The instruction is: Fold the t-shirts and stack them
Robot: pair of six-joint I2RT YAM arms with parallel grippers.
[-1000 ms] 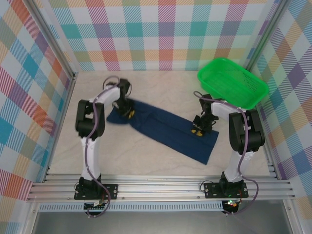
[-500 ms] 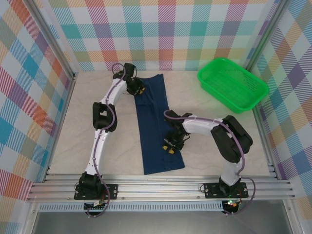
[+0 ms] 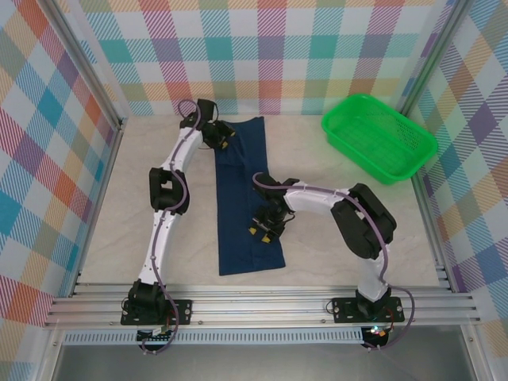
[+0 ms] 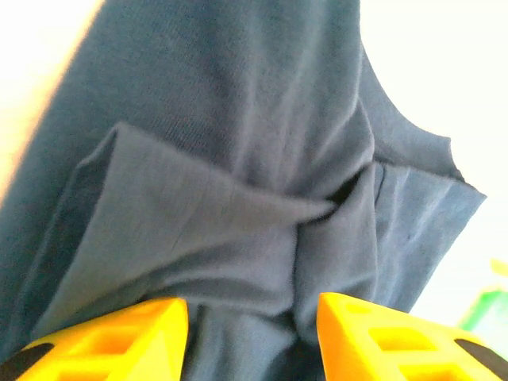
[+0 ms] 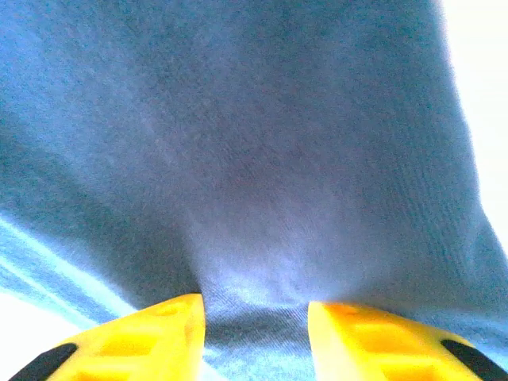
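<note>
Swinging round from its slant across the table a second ago, the dark navy t-shirt [image 3: 242,198] now lies as a long folded strip running from the back wall toward the near edge, left of centre, and its near end has slid a touch further left in the last half second. No white print shows on the upper side.

At the far end, the left gripper [image 3: 221,139] sits on the strip's left corner. In the left wrist view its yellow fingers [image 4: 119,333] stand spread, a bunched fold of the cloth [image 4: 238,198] lying in front of and between them.

Lower down, the right gripper [image 3: 262,230] is over the strip's right edge. Its fingers [image 5: 135,337] are parted too, with a pucker of fabric [image 5: 262,159] rising in the gap.

Well apart, the green plastic basket [image 3: 379,139] sits at the back right of the pale table [image 3: 341,254].
</note>
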